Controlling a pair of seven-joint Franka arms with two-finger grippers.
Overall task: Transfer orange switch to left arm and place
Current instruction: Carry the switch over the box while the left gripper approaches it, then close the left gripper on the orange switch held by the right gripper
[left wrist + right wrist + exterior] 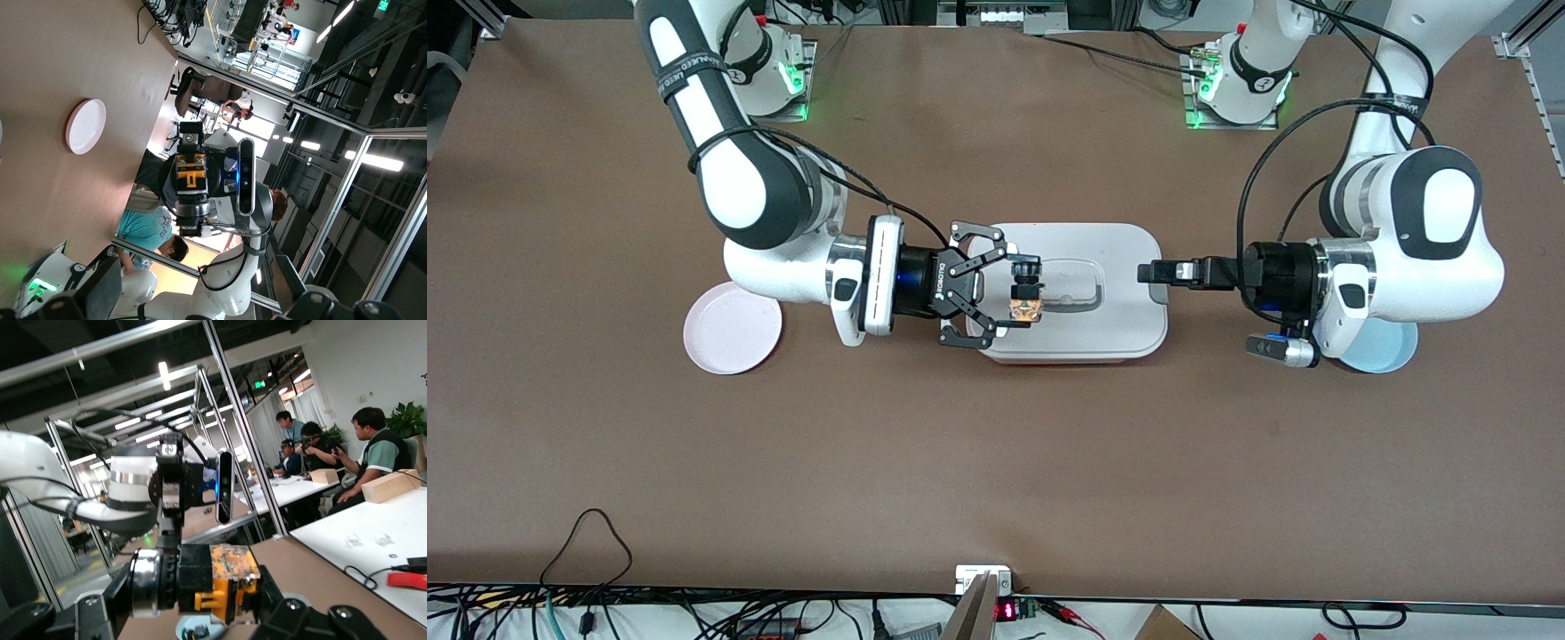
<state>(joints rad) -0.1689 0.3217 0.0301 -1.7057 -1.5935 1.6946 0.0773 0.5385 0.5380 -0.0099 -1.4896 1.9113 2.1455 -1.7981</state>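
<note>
Over the white lidded plastic box, my right end effector grips the small black-and-orange switch.
I should hold level and high while my open left end effector, facing mine, closes in squarely.

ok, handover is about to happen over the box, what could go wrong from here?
1. The right gripper is shut on the orange switch directly over the box; a slip would drop it onto the lid, not a plate.
2. The left gripper is open over the box's edge at the left arm's end; the switch is tiny, so a slightly misaligned closing could miss or knock it loose.
3. Either arm dipping could hit the box.
</note>
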